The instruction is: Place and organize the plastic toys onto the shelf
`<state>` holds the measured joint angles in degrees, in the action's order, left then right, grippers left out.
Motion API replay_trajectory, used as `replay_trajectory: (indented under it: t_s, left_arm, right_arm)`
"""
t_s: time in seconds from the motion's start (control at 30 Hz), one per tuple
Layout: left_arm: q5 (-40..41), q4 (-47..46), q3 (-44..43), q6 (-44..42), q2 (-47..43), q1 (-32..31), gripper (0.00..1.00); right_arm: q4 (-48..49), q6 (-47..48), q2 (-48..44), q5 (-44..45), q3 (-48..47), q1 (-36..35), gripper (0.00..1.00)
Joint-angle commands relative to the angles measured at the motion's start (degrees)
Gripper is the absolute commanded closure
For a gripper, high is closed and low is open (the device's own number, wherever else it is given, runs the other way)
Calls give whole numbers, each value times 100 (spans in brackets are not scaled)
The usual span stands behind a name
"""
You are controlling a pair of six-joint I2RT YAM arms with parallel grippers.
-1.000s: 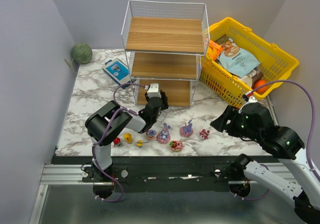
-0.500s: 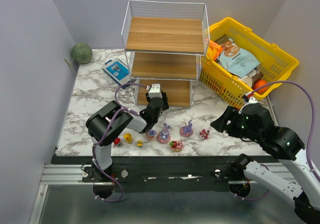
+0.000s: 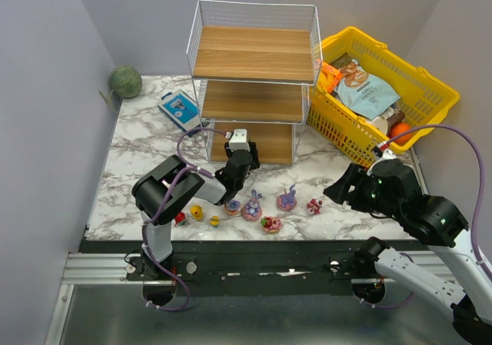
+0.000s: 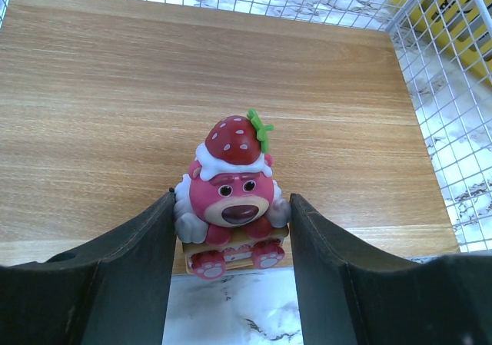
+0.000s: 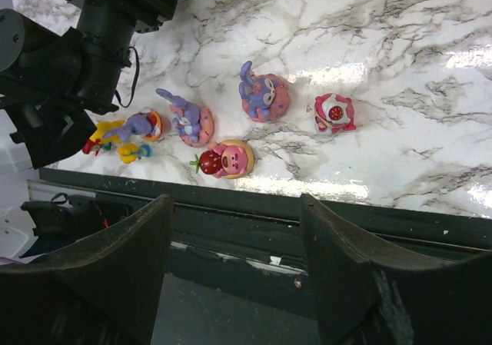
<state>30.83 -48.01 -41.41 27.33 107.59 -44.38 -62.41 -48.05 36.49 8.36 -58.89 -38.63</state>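
Marble table, left pincer unmoved, clasping toy

cake toy hidden in top view, shelf cropped

High rear camera and right wrist share toys.

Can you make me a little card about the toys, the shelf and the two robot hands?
Left gripper: closed on the strawberry bear toy, at the front edge of the shelf bottom board
Right gripper: open, holding nothing
Loose toys: eight, on the table in front of the shelf
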Motion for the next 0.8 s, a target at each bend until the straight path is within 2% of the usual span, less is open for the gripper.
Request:
replay_trajectory:
  t_s: [0.0,0.27,0.4,0.47,0.5,0.77]
  left_arm:
    - [-191,854,89,9,236,-71,41]
    - [-244,820,124,-88,157,-106,36]
    - [-253,811,142,-123,69,-141,23]
    - [-227,819,133,-114,52,-150,20]
    - [-218,828,142,-105,43,-159,13]
    - [-139,925,133,-79,-150,-150,9]
  right_arm:
    - [36,-73,16,17,18,-22,27]
    - [45,-90,7,17,53,-22,26]
    - [63,-90,16,8,62,-22,26]
    - [71,-90,34,-1,71,-13,26]
    - [80,-90,34,-10,71,-21,26]
    - [106,-81,51,-27,62,-22,26]
